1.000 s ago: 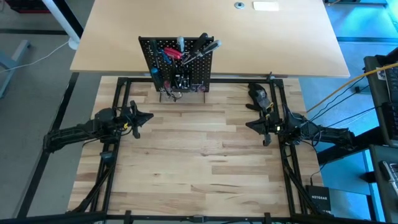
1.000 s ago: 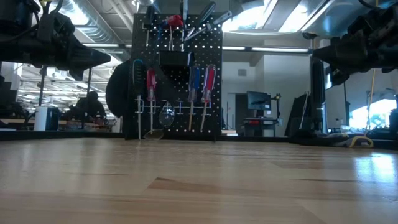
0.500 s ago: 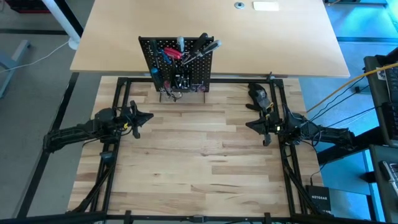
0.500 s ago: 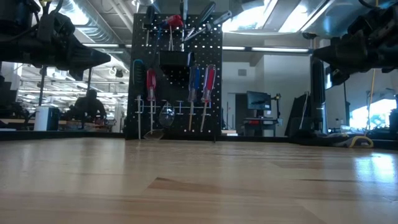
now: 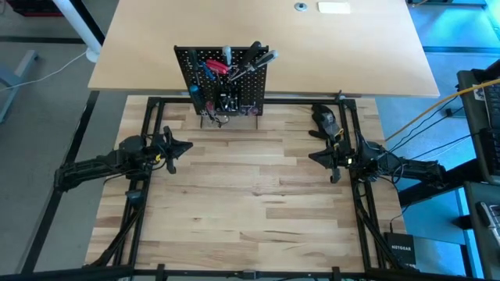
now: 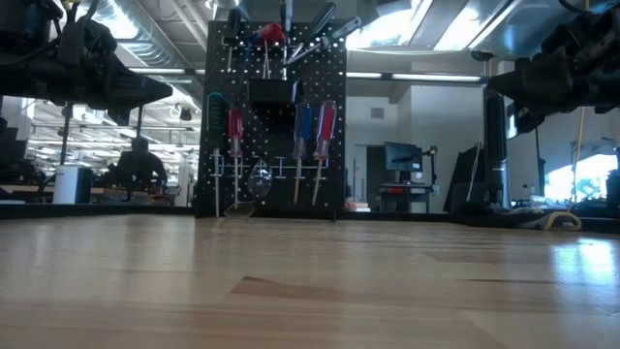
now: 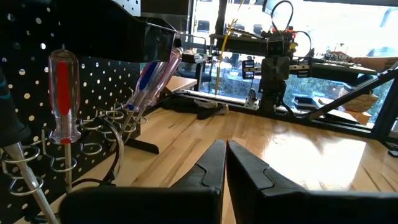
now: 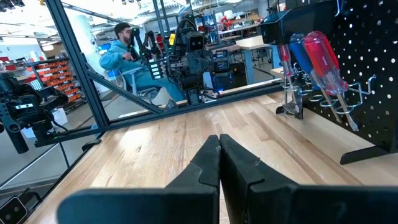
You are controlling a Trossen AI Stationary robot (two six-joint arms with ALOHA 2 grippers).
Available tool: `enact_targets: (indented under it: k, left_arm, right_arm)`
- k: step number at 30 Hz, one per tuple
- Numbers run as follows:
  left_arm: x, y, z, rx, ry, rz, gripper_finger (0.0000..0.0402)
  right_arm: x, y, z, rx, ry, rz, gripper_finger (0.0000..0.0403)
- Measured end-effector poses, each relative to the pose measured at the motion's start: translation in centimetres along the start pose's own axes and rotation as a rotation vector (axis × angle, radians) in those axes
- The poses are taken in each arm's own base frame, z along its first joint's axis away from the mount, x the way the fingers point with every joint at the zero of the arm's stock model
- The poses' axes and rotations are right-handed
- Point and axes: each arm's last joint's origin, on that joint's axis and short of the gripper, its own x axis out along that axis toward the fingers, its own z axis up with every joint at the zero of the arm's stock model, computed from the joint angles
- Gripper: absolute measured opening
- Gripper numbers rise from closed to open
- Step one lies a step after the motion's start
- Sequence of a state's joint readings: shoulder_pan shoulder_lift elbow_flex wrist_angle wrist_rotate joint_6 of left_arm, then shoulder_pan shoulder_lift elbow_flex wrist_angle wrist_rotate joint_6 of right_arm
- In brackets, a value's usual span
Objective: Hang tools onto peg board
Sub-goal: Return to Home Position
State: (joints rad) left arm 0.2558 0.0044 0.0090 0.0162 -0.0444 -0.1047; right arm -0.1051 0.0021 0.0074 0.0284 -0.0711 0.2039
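Both grippers clenched and empty.
Left gripper and right gripper had fingers pressed together, holding nothing; the one peg board stood upright at the far edge of the wooden table, tools hanging on it (two red-handled screwdrivers among them); a person sat beyond.

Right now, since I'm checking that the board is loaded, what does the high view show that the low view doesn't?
Only the high view shows the left arm and the right arm whole, lying at the left and right sides of the wooden table, plus a NETGEAR box. Only the low view shows the front of the peg board straight on, with red- and blue-handled screwdrivers hanging in a row, and a person seated in the room behind. Both views show the peg board standing upright at the table's far edge.
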Motion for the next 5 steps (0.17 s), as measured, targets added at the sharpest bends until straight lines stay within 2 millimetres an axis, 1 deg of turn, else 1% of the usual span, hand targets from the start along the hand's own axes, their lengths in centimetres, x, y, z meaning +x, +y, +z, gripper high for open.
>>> enact_targets:
  k: [5]
  left_arm:
    - [0.00,0.00,0.00,0.000,0.000,0.000,0.0005]
  right_arm:
    - [0.00,0.00,0.01,0.000,0.000,0.000,0.0005]
